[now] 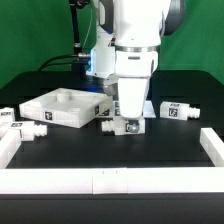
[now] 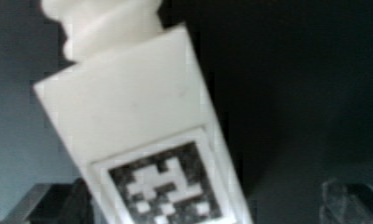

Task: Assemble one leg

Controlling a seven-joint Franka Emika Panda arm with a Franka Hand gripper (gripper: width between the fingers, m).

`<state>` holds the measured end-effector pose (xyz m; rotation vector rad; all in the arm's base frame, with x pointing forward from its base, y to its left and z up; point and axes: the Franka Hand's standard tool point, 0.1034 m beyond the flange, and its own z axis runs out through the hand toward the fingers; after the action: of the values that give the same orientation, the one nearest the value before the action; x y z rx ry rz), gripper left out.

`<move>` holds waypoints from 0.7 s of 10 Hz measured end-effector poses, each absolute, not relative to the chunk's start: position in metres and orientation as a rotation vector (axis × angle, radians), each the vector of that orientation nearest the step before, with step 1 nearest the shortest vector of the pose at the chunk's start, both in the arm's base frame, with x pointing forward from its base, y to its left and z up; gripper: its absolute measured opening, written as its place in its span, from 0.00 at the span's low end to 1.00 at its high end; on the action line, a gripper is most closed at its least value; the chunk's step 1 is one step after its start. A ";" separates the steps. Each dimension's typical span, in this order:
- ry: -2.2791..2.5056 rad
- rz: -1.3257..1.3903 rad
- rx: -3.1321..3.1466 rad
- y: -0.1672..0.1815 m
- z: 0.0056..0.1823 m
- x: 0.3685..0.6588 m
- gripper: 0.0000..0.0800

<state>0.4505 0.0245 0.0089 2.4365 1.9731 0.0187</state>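
In the wrist view a leg fills the frame: a white block lying tilted, with its narrower stub at one end and a black-and-white tag at the other. It lies between my gripper's two blurred fingers, which stand wide apart. One fingertip is close to the leg's side and the other is well off it. In the exterior view my gripper is down at the table over this leg, just to the right of the large white square panel.
Another leg lies at the exterior view's right, and two more lie at its left beside the panel. A low white rim borders the black table along the front and both sides.
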 end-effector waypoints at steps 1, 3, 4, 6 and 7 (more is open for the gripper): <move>1.973 0.019 2.437 0.024 0.009 0.451 0.68; 1.973 0.019 2.437 0.024 0.009 0.451 0.51; 1.973 0.019 2.437 0.024 0.009 0.451 0.36; 1.961 0.015 2.447 0.025 0.011 0.449 0.36; 1.925 0.017 2.471 0.027 0.019 0.441 0.36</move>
<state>0.4407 0.0268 0.0186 2.4706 1.9250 0.0165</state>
